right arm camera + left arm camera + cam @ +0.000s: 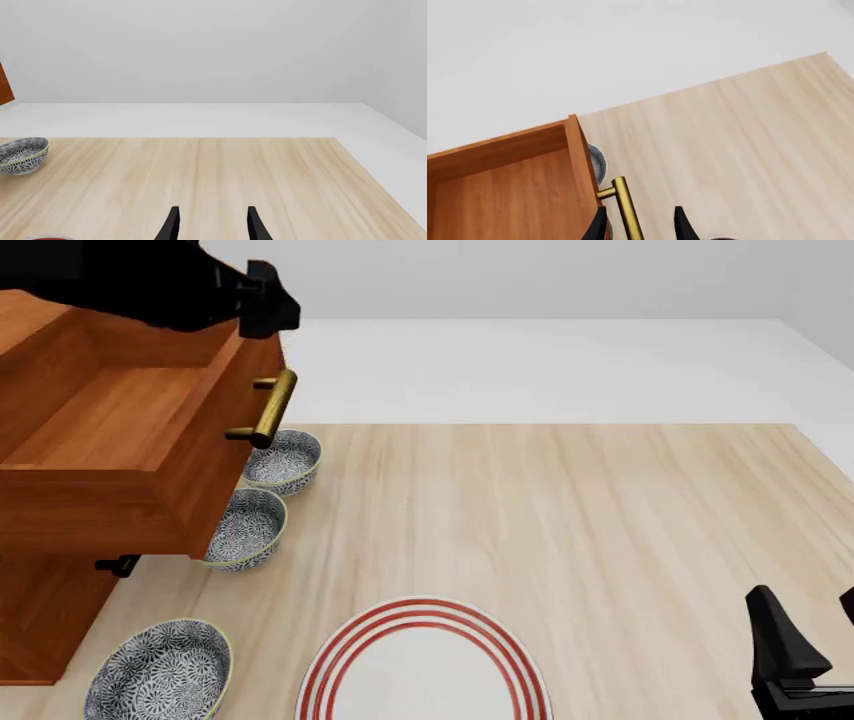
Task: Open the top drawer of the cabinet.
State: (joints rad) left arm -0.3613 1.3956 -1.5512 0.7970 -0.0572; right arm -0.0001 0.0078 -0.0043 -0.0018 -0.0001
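Note:
The cabinet (40, 610) stands at the table's left, and its top drawer (120, 410) is pulled well out, showing an empty wooden inside (507, 200). The drawer's brass bar handle (274, 405) faces the table's middle. My left gripper (267, 305) hovers just above that end of the drawer. In the left wrist view the gripper (640, 208) is open, and the handle (627, 210) lies between its fingers, close to one of them and not clamped. My right gripper (805, 605) stands open and empty near the table's front right corner.
Three patterned bowls (284, 460) (247, 528) (163, 672) line the cabinet's right side, partly beneath the open drawer. A red-ringed white plate (424, 665) lies at the front centre. A lower drawer's handle (118, 565) sticks out under the open drawer.

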